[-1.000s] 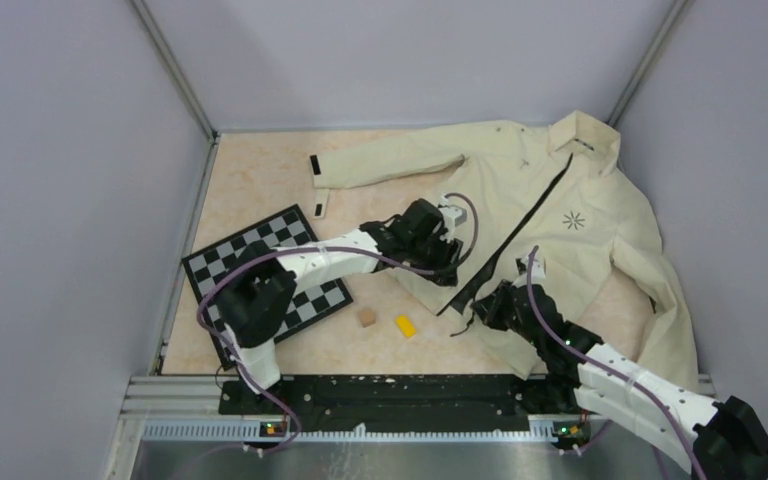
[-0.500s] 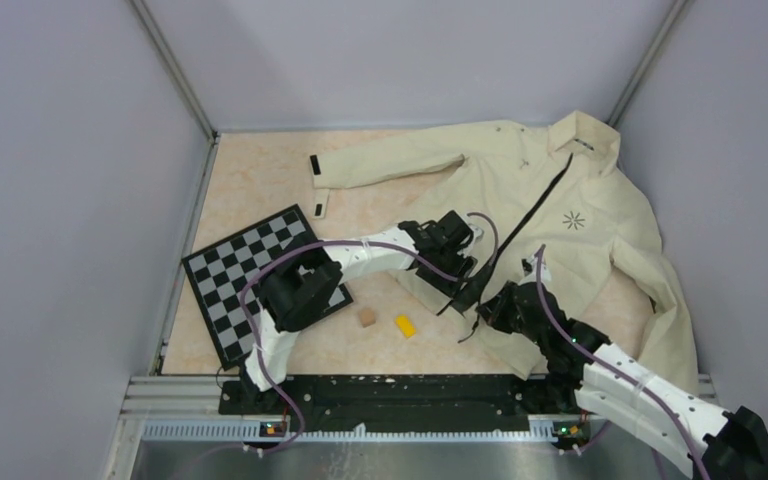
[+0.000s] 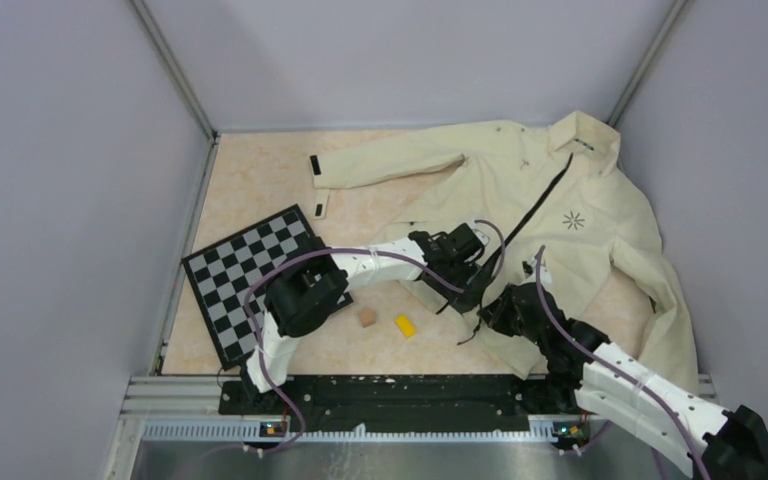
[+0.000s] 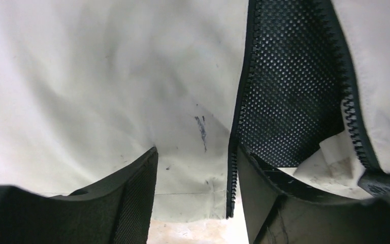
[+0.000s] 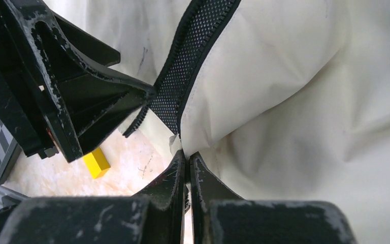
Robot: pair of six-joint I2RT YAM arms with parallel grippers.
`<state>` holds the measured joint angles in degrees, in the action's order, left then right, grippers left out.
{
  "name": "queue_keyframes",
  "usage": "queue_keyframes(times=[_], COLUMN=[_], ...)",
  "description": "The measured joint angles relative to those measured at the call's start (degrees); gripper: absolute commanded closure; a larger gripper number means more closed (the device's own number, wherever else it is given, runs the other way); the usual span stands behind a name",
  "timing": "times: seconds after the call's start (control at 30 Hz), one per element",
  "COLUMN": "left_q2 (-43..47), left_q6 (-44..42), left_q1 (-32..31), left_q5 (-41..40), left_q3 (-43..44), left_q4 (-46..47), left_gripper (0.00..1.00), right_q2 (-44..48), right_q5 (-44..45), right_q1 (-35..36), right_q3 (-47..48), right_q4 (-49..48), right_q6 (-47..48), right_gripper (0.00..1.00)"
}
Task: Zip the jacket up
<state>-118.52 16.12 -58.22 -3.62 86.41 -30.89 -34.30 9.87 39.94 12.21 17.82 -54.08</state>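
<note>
One starburst (image 3: pixel 572 220) on jacket (image 3: pixel 520 170), overhead only

The left arm (image 3: pixel 380 262) has stretched further right. Its elbow, earlier over the checkerboard (image 3: pixel 230 275), now sits at the board's right edge, and its purple cable (image 3: pixel 260 290) loop has swung right with it. The left gripper (image 3: pixel 472 285) has lowered at the open bottom end of the zipper (image 3: pixel 552 188), close beside the right gripper (image 3: pixel 492 303).
</note>
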Motion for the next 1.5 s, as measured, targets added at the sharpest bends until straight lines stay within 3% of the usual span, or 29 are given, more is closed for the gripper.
queue_keyframes(times=[0.13, 0.53, 0.7, 0.87, 1.0, 1.17, 1.33, 1.43, 1.5], left_q2=[0.0, 0.0, 0.1, 2.9, 9.6, 17.1, 18.4, 18.4, 18.4], left_q6=[0.4, 0.7, -0.2, -0.9, -1.1, 0.8, 6.0, 10.1, 10.1], left_q1=[-0.4, -0.4, 0.0, 1.9, 6.0, 12.3, 13.1, 12.7, 12.4], left_q5=[-3.7, -7.3, -5.8, 1.6, 11.9, 25.6, 32.2, 34.3, 33.6], left_q3=[-0.5, -0.7, -0.7, -2.5, -8.8, -17.6, -25.3, -30.6, -30.4], left_q4=[0.3, 0.8, 1.2, 3.4, 9.3, 19.7, 33.3, 41.1, 40.2], left_gripper=[0.56, 0.82, 0.87, 0.87, 0.87, 1.0, 1.0, 0.72, 0.61], right_q2=[0.4, 0.2, -2.4, -4.2, -7.4, -13.2, -19.9, -23.0, -24.7], right_q5=[0.0, -0.4, -1.1, -2.5, -2.9, -3.7, -6.0, -7.9, -8.3], right_q1=[0.0, 0.0, 0.0, 0.0, 0.0, 0.0, -0.1, -0.1, -0.1], right_q3=[0.0, 0.7, 3.7, 6.4, 9.0, 10.8, 14.0, 14.4, 14.4], right_q4=[0.6, 1.8, 2.1, 2.8, 4.0, 5.8, 7.3, 6.4, 6.3], right_q6=[-0.2, -0.1, 1.0, -0.8, -5.0, -10.8, -17.1, -20.0, -20.7], right_gripper=[1.0, 1.0, 1.0, 1.0, 1.0, 1.0, 1.0, 1.0, 1.0])
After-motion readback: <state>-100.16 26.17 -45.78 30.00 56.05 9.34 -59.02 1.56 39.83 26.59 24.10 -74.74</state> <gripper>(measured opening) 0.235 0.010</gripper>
